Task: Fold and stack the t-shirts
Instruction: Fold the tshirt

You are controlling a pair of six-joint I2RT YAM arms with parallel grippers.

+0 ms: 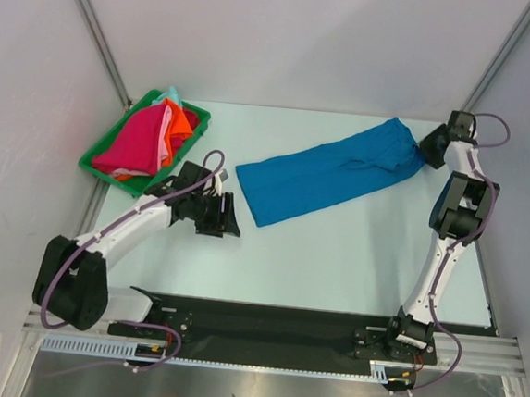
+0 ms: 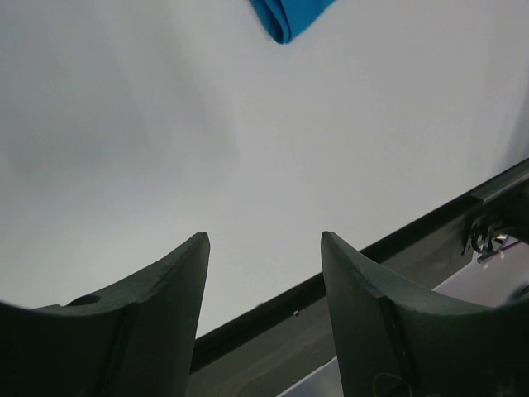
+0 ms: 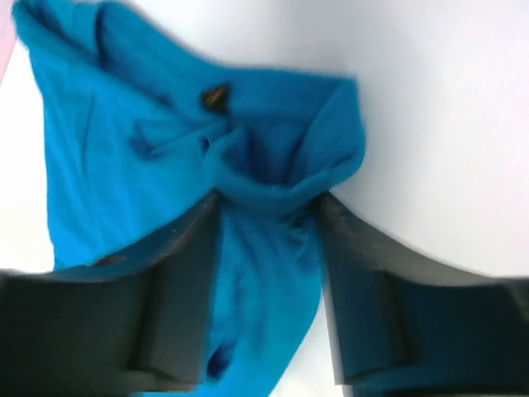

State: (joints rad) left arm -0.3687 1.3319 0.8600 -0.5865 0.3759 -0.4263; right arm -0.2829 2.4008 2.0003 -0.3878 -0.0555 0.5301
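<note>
**Pale table, one blue shirt: right arm at the far end of the cloth**

White walls (image 1: 289, 33) enclose a pale table (image 1: 334, 260) in the overhead view. The blue t-shirt (image 1: 323, 171) lies on the table as a long, narrow band running diagonally from centre to the far right. The right gripper (image 1: 425, 153) meets its far-right end. The left gripper (image 1: 229, 216) sits just beside the band's near-left end, apart from it, fingers spread. At the far left, a green tray (image 1: 96, 161) holds a heap with a magenta t-shirt (image 1: 132, 142), an orange t-shirt (image 1: 179, 124) and a sliver of a mint t-shirt (image 1: 172, 92).

From the left wrist, the left gripper (image 2: 264, 240) is wide open and empty over the bare table (image 2: 165, 124). Only a folded corner of the blue t-shirt (image 2: 285, 18) shows at the top edge.

From the right wrist, the blue t-shirt (image 3: 140, 141) is bunched between the fingers of the right gripper (image 3: 269, 207) and touches both. The jaws stand partly apart, and whether they truly clamp the cloth cannot be told.

The shirt looks light, limp and prone to sagging or creasing when lifted by one point. A clean fold likely calls for holds at both ends of the band, close to the corners and through all layers, with the cloth kept low and taut. A shallow bite could let a layer slip free.
</note>
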